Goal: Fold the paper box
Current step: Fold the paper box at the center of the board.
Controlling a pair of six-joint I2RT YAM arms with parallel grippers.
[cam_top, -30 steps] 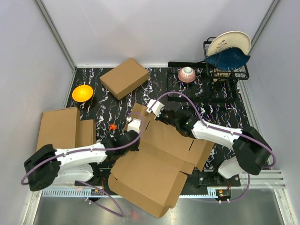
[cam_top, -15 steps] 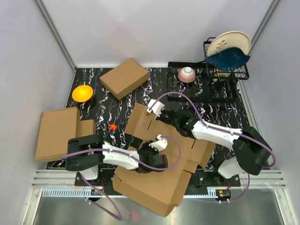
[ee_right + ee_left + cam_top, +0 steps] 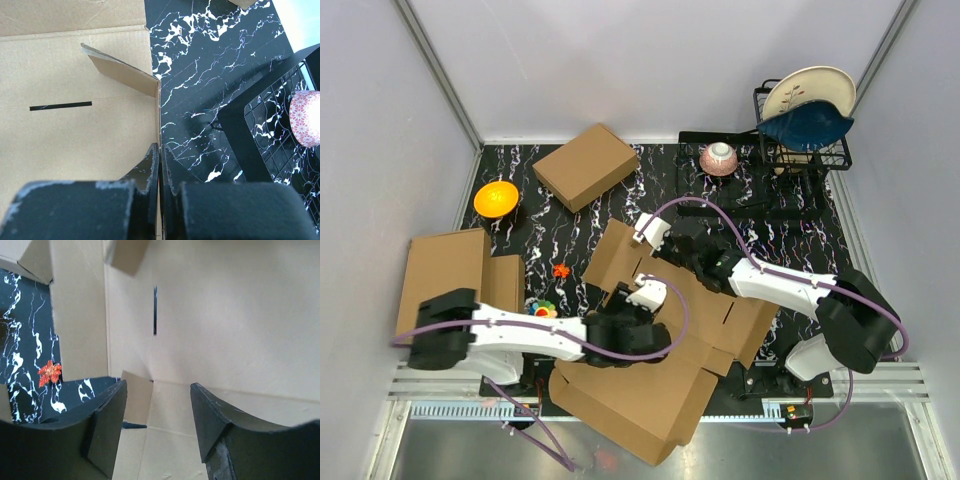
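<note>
The paper box (image 3: 665, 345) is the big brown die-cut cardboard lying half folded in the middle of the table. My left gripper (image 3: 632, 305) hovers over its inner panel (image 3: 225, 315), open, with nothing between its fingers (image 3: 107, 425); a cut slit (image 3: 155, 310) shows ahead of it. My right gripper (image 3: 658, 248) is at the box's far edge. In the right wrist view it (image 3: 160, 147) is shut on the thin edge of an upright side wall (image 3: 75, 135), beside a folded tab (image 3: 125, 75).
A smaller brown box (image 3: 585, 165) and an orange bowl (image 3: 496, 198) sit at the far left, flat cardboard (image 3: 445, 275) at the left edge. A black dish rack (image 3: 800, 150) with plates and a pink cup (image 3: 719, 158) stands far right. A small red object (image 3: 560, 270) lies left of the box.
My left arm swung from the box's left edge in over its inner panel and its gripper opened. The near part of the box shifted a little. The right gripper kept its grip.
</note>
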